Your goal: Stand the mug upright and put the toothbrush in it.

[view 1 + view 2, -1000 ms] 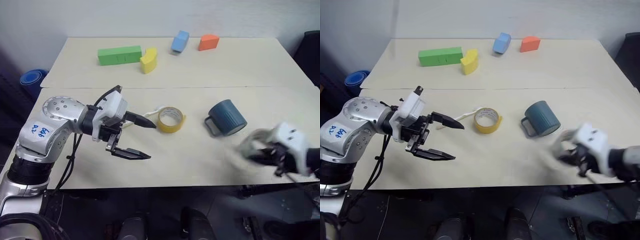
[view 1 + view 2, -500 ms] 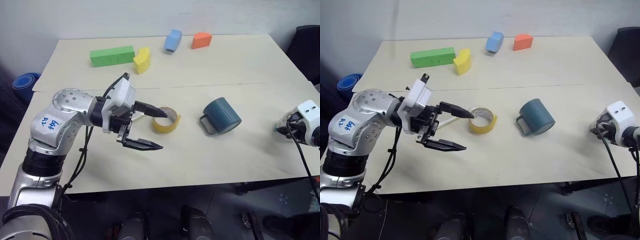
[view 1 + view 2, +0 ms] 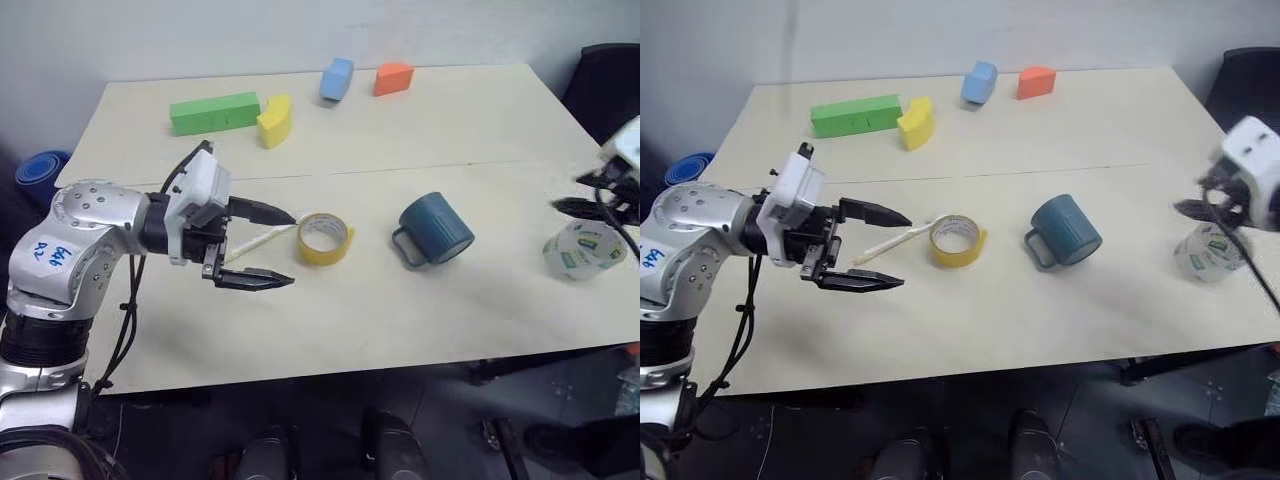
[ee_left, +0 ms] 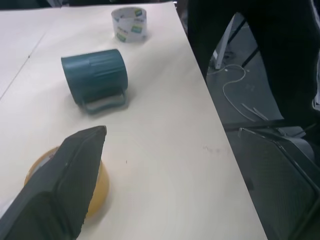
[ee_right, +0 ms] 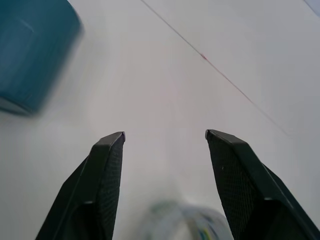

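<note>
The dark teal mug [image 3: 436, 228] lies on its side right of centre, its handle toward the front left. The white toothbrush [image 3: 256, 241] lies flat, one end against the yellow tape roll [image 3: 323, 238]. My left gripper [image 3: 291, 248] hovers open over the toothbrush, fingers pointing right at the yellow roll, nothing held. Out at the table's right end my right gripper [image 5: 165, 136] is open just above the clear tape roll [image 3: 584, 250], which stands on the table. The right wrist view has the mug [image 5: 30, 50] ahead of the fingers.
Foam blocks sit along the far edge: green [image 3: 213, 112], yellow [image 3: 272, 120], blue [image 3: 335, 78] and orange [image 3: 393, 77]. A seam crosses the table behind the mug. A black chair [image 3: 612, 75] stands past the right end. The front edge runs well clear of both grippers.
My right gripper rose from the front edge to the right end and opened; the clear tape roll now stands there. My left gripper barely moved. The camera shifted too.
</note>
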`<act>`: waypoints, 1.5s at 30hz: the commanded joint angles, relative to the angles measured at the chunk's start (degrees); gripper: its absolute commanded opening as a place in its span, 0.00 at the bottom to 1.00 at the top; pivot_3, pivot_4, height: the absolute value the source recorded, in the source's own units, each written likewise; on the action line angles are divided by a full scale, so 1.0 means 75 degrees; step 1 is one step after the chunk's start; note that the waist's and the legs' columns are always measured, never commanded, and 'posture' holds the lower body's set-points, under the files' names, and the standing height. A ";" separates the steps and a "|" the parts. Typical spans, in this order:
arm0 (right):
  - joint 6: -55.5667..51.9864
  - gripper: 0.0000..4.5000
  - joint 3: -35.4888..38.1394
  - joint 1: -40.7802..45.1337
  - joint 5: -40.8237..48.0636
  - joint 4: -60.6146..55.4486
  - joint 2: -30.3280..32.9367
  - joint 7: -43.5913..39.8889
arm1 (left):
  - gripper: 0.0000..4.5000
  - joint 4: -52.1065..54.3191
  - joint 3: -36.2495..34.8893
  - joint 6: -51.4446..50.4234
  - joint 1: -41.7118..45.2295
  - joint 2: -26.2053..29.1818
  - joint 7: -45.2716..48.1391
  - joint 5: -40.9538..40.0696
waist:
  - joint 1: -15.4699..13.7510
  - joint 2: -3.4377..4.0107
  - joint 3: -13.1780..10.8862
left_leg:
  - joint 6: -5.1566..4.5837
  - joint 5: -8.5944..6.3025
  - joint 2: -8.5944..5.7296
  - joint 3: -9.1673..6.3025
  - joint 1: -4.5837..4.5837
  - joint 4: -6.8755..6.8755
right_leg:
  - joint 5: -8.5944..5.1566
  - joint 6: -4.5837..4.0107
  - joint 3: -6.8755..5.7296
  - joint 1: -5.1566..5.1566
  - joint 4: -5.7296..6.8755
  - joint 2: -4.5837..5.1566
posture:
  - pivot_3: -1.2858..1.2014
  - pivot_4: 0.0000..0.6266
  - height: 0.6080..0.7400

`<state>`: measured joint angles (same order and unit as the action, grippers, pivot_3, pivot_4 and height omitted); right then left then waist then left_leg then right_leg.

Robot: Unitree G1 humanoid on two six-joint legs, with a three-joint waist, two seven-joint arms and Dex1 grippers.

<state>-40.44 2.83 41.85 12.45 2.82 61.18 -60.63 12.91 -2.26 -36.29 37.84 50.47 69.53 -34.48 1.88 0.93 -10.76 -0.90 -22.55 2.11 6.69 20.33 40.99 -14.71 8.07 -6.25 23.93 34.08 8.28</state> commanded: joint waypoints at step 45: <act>-0.1535 0.00 -0.0682 0.1434 -0.0138 -0.1708 -0.1111 -0.0452 | 1.00 -0.0224 0.0084 0.0226 0.0545 -0.0321 0.0063 0.0058 | -0.0067 -0.0031 0.0003 | 0.0016 0.0007 -0.0027 -0.0079 0.0120 0.0055 | 0.0000 0.0000 -0.0055 0.0086 0.0087 0.0021 | 0.52 0.24 1.00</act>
<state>-51.67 -7.31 50.34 11.62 -13.40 50.28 -65.12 8.90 -1.45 -34.53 40.09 48.21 69.55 -32.43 1.38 0.70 -10.74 -0.79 -22.49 1.91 6.13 21.22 41.42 -14.71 8.07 -6.63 24.57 34.74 8.45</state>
